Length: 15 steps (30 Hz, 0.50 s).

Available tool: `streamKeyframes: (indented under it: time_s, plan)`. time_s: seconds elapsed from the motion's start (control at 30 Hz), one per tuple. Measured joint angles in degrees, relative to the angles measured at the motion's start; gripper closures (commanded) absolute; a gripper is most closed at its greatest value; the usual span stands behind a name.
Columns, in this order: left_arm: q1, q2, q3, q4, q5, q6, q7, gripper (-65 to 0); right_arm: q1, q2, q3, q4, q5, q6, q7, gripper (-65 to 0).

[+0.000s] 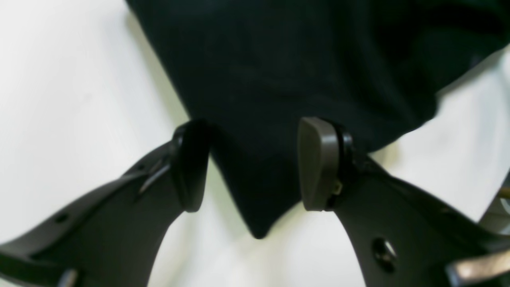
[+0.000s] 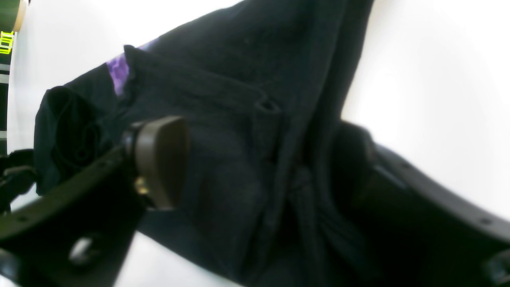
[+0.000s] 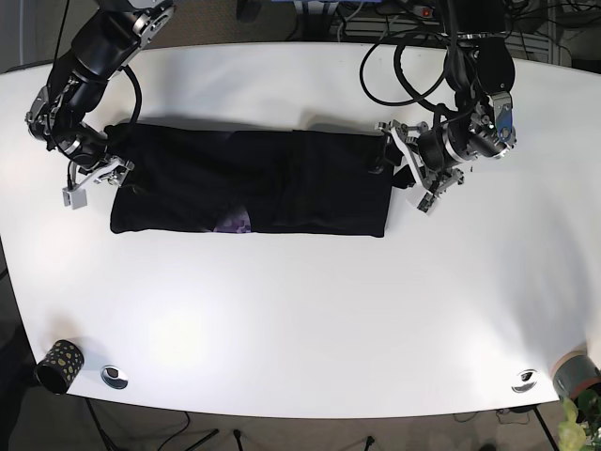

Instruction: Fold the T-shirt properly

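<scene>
The black cotton T-shirt lies on the white rectangular table as a long flat band, already folded lengthwise, with a small purple print showing at its near edge. Its long axis runs straight from one arm to the other, so each gripper stands at one short end of the band.

The left gripper has its fingers about half open. A pointed corner of the cloth lies between them, but in the left wrist view neither pad is pressing on it; the fabric lies flat on the table beneath the fingers.

The right gripper is spread wide, with bunched folds and a hem of the shirt filling the gap between its fingers. The far finger sits against the fabric, though nothing looks pinched.

The relation that matters is that the cloth extends away from each pair of fingers toward the other arm. Neither arm is clearly nearer: both are at the cloth's edge. A crosswise fold would probably call for one end to be gripped and carried along the long axis over the other half.
</scene>
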Motion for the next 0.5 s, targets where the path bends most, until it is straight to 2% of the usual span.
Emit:
streamKeyframes:
  time_s: [0.17, 0.23, 0.4, 0.5]
  plan:
    - [-2.0, 0.5, 0.1, -3.5, 0.9, 0.0, -1.0, -31.7, -0.2, 0.1, -0.1, -0.1, -1.7, -0.37, 0.2, -13.5]
    - [-2.1, 0.9, 0.1, -4.5, 1.9, 0.0, -0.8, -31.7, -0.2, 0.1, -0.2, -0.2, -2.0, -0.39, 0.3, -0.6]
    - [-2.6, 1.5, 0.4, -5.1, 3.1, 0.0, -0.8, -31.7, -0.1, 0.8, -0.4, 1.6, -2.2, -0.39, 0.2, 0.0]
    - [-2.8, 2.4, 3.8, -5.2, 5.2, 0.1, -0.8, -31.7, -0.9, 1.6, -0.4, 6.8, -2.4, -0.37, 0.2, 0.0]
